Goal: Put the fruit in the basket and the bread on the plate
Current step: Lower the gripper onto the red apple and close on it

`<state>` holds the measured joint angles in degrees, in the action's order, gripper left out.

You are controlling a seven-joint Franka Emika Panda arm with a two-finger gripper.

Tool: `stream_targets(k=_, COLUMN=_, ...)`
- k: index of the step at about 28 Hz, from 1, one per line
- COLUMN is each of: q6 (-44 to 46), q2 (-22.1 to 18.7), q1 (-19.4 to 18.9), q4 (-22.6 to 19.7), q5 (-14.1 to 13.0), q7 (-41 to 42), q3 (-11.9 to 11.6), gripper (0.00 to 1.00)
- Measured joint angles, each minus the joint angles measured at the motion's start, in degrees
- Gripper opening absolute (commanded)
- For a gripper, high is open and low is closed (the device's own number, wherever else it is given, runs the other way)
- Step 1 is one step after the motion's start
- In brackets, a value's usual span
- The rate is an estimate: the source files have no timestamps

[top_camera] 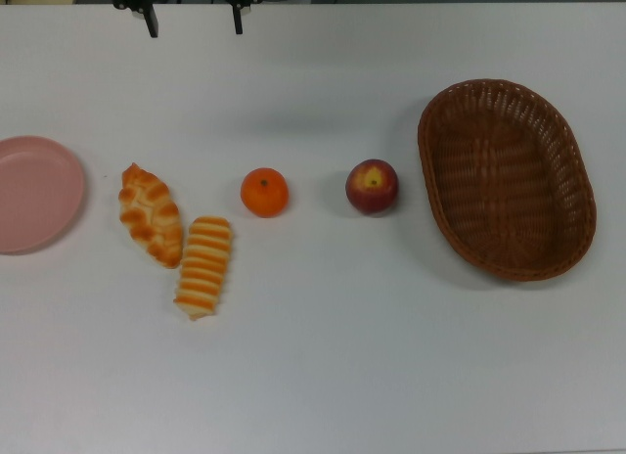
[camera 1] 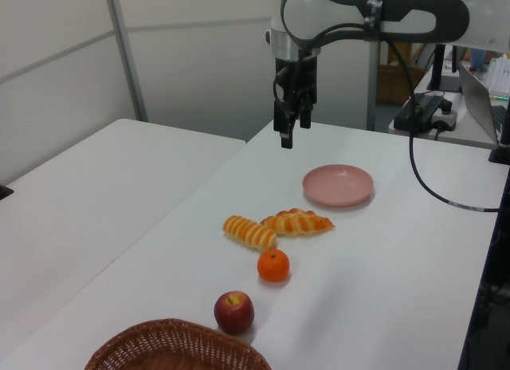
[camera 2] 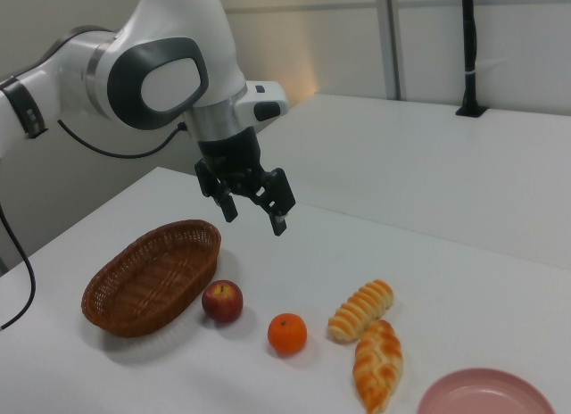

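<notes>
My gripper [top_camera: 194,25] hangs open and empty high above the white table, well clear of everything on it. In the top view a row runs left to right: the pale pink plate [top_camera: 34,192], a braided twist of bread [top_camera: 151,214], a striped loaf [top_camera: 204,266], the orange mandarin [top_camera: 264,192], the dark red apple [top_camera: 372,187] and the brown wicker basket [top_camera: 489,170]. Basket and plate hold nothing. In the right view the gripper [camera 2: 254,219] hovers above and slightly in front of the apple [camera 2: 222,301] and the mandarin [camera 2: 287,333].
A second white table [camera 1: 96,179] stands beside this one at the left view's left. Black cables [camera 1: 430,179] trail over the table's edge at the left view's right, near a power brick [camera 1: 426,111]. A dark post [camera 2: 470,48] rises at the back of the right view.
</notes>
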<state>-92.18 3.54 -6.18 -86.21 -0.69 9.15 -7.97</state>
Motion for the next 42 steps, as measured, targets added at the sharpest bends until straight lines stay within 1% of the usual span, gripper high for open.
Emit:
stream_targets(k=3, q6=0.0, q2=0.1, q1=0.0, q4=-0.2, q5=0.1, q7=0.0, q3=0.8, gripper=1.00)
stream_targets(k=6, q6=0.0, q2=1.0, q1=0.0, q4=-1.0, q5=0.3, q7=0.0, q3=2.2, gripper=1.00)
stream_targets(k=8, q6=-0.2, q2=2.6, q1=-0.1, q4=-1.2, q5=0.4, q7=-0.9, q3=3.7, gripper=1.00)
stream_targets(k=11, q6=-2.9, q2=5.1, q1=-0.1, q4=-1.5, q5=0.7, q7=-4.4, q3=5.8, gripper=1.00)
stream_targets(k=12, q6=-4.6, q2=6.5, q1=-0.1, q4=-1.7, q5=1.1, q7=-6.5, q3=6.8, gripper=1.00)
stream_targets(k=13, q6=-5.6, q2=7.5, q1=-0.2, q4=-1.8, q5=1.5, q7=-7.8, q3=7.4, gripper=1.00)
stream_targets(k=16, q6=-9.2, q2=10.6, q1=-0.9, q4=-2.0, q5=3.2, q7=-11.8, q3=8.6, gripper=1.00)
stream_targets(k=17, q6=-10.6, q2=12.0, q1=-1.7, q4=-2.1, q5=4.3, q7=-13.2, q3=8.7, gripper=1.00)
stream_targets(k=20, q6=-12.7, q2=14.4, q1=-3.6, q4=-2.1, q5=6.5, q7=-16.2, q3=8.8, gripper=1.00)
stream_targets(k=23, q6=-13.3, q2=15.8, q1=-5.6, q4=-2.1, q5=7.8, q7=-18.4, q3=8.9, gripper=1.00)
stream_targets(k=28, q6=-13.3, q2=15.8, q1=-8.3, q4=-2.7, q5=8.1, q7=-19.5, q3=8.9, gripper=1.00)
stream_targets(k=30, q6=-13.3, q2=15.8, q1=-9.3, q4=-3.3, q5=8.5, q7=-20.0, q3=8.9, gripper=1.00)
stream_targets(k=36, q6=-13.5, q2=15.8, q1=-12.8, q4=-7.1, q5=10.4, q7=-23.5, q3=9.0, gripper=1.00)
stream_targets(k=42, q6=-16.9, q2=15.8, q1=-15.3, q4=-10.5, q5=11.7, q7=-27.0, q3=9.0, gripper=1.00)
